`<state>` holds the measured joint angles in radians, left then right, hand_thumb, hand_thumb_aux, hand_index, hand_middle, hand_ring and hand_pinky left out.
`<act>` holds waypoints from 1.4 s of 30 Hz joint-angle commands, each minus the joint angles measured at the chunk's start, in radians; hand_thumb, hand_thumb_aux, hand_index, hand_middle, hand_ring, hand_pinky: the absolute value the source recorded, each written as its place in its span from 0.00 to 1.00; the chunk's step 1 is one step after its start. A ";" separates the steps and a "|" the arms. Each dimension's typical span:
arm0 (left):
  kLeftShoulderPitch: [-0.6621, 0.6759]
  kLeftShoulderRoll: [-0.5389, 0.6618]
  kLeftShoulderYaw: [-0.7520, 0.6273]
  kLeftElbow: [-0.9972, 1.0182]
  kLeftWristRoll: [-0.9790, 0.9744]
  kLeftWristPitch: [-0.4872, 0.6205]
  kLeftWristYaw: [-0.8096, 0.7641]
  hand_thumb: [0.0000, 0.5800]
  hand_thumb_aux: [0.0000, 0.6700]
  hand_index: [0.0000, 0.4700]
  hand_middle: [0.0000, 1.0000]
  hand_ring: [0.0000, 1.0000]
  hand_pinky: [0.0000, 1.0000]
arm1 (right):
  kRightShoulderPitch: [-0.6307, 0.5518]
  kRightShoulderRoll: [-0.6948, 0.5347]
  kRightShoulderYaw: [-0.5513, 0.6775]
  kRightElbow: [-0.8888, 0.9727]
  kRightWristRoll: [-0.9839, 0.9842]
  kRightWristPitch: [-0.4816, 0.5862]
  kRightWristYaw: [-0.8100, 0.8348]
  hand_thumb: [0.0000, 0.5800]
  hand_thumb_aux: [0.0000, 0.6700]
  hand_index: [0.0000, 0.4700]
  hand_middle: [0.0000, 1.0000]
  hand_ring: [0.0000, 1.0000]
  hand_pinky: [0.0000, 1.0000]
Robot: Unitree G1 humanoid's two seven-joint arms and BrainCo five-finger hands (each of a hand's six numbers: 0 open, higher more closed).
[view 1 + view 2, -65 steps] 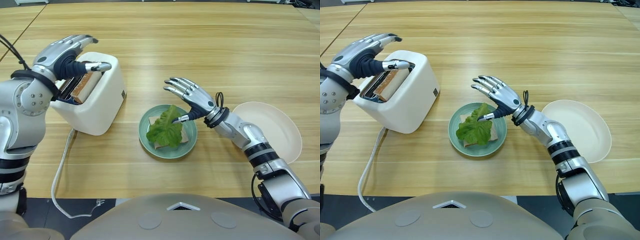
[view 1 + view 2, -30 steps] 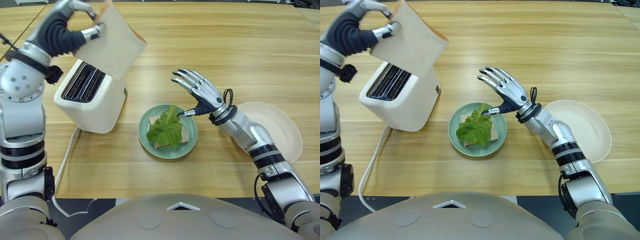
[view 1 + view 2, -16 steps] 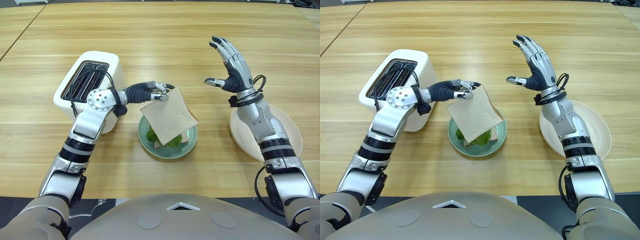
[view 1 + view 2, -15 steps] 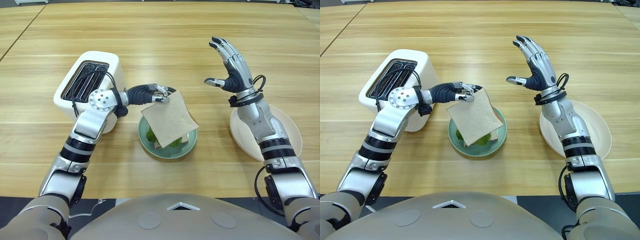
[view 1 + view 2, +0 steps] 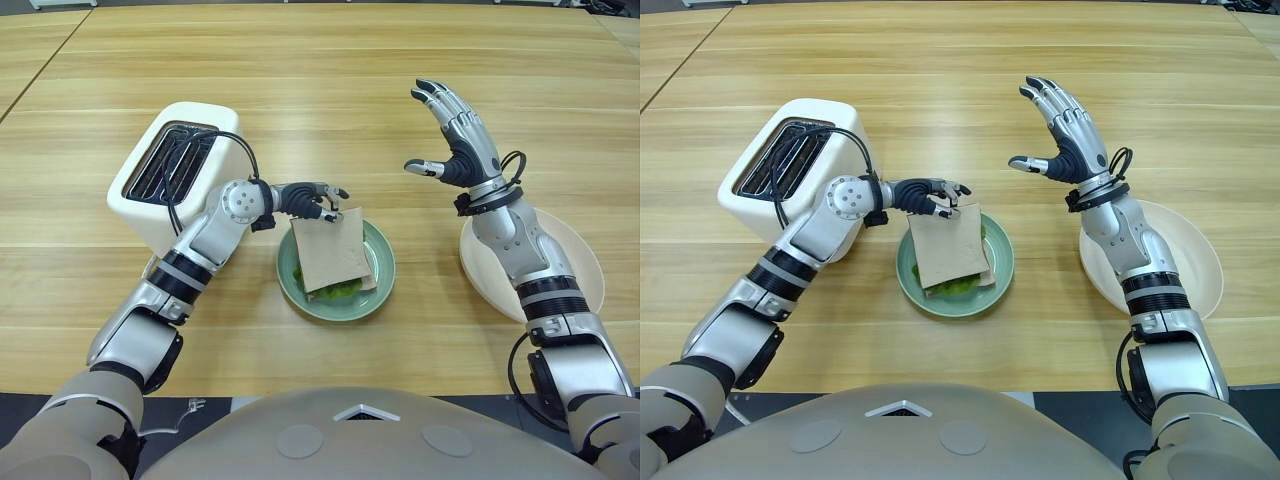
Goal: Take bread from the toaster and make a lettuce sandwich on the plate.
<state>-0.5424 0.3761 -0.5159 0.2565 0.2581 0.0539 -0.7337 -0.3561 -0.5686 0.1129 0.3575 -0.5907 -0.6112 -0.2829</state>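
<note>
Flanking the round green plate [image 5: 386, 266]: white toaster [image 5: 160, 210] left, cream bowl [image 5: 575, 265] right; left hand [image 5: 310, 198] pinches the tan bread slice [image 5: 330, 255] over it; right hand [image 5: 460, 145] hovers splayed, empty.

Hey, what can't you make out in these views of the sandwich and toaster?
Lettuce: mostly covered by the top bread slice held by the left hand, both views.
Toaster slots: too dark to tell whether any bread is inside.
White bowl: partly hidden behind the right arm, both views.
</note>
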 commanded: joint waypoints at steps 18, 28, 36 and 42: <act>-0.058 -0.068 0.002 0.192 0.081 -0.141 0.056 1.00 1.00 1.00 0.00 0.00 0.00 | 0.280 -0.212 0.272 -0.280 0.510 -0.191 0.793 0.00 0.00 0.00 0.00 0.00 0.00; -0.068 -0.083 0.014 0.184 0.088 -0.137 0.069 0.99 0.92 0.92 0.00 0.00 0.00 | 0.293 -0.200 0.309 -0.176 0.286 -0.146 0.856 0.00 0.00 0.00 0.00 0.00 0.00; -0.070 -0.014 0.201 -0.036 -0.086 -0.056 -0.006 0.00 0.00 0.00 0.00 0.00 0.00 | 0.264 -0.162 0.265 -0.162 0.226 -0.158 0.768 0.00 0.00 0.00 0.00 0.00 0.00; 0.012 0.104 0.274 -0.224 -0.238 -0.014 -0.166 0.98 0.85 0.85 1.00 1.00 1.00 | 0.252 -0.085 0.135 -0.372 0.650 -0.146 0.723 1.00 1.00 1.00 0.98 0.98 0.98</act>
<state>-0.5692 0.4340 -0.2603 0.0968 0.0803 0.0231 -0.8256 -0.1152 -0.6599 0.2738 0.0747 -0.1225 -0.7919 0.4067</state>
